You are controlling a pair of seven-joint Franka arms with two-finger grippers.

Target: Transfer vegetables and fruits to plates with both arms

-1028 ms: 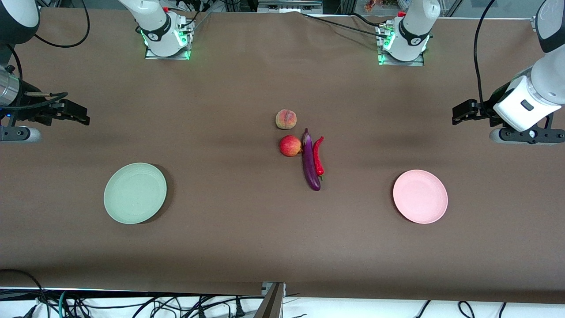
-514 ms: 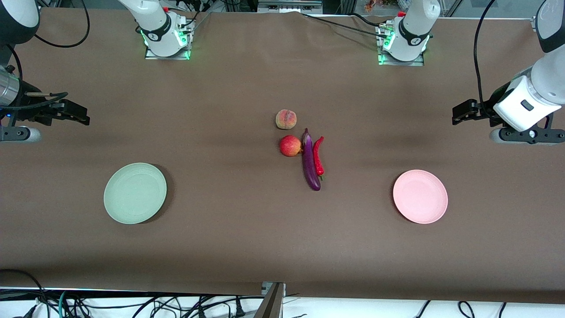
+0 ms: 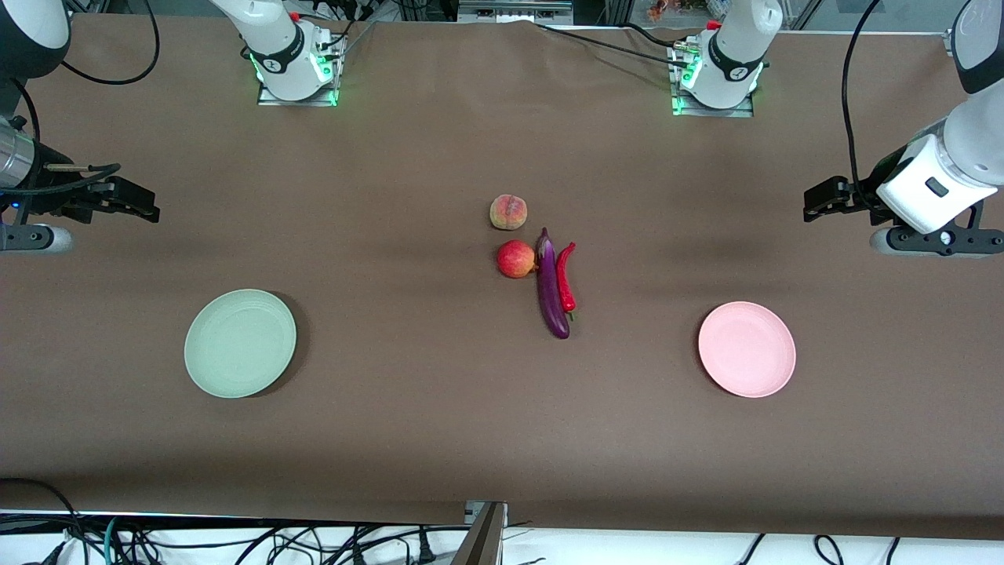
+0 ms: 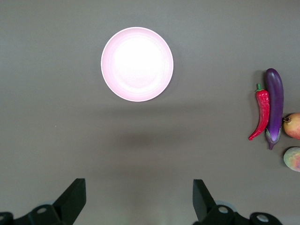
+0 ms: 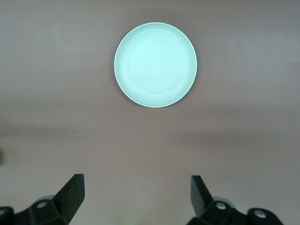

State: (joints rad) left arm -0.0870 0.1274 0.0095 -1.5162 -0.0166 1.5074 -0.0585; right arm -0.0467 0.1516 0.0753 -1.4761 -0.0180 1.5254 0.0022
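Right end effector [image 3: 145, 210]: hanging empty over the table [image 3: 408, 439] at the right arm's end, fingers [image 5: 70, 192] spread wide, waiting.
Pale green round matte plate [image 3: 240, 343]: lying bare, nearest that end effector.
Fuzzy orange-pink peach [image 3: 508, 212]: sitting mid-table, farther from the camera than the round red apple-like fruit [image 3: 515, 259].
Long glossy purple eggplant [image 3: 551, 286]: touching the red fruit, its long axis running toward the camera.
Thin curved red chili pepper [image 3: 565, 278]: lying alongside the eggplant, on the left arm's side.
Pale pink round matte plate [image 3: 747, 349]: lying bare.
Left end effector [image 3: 820, 200]: hovering spread and empty, nearer the cluster than its partner.
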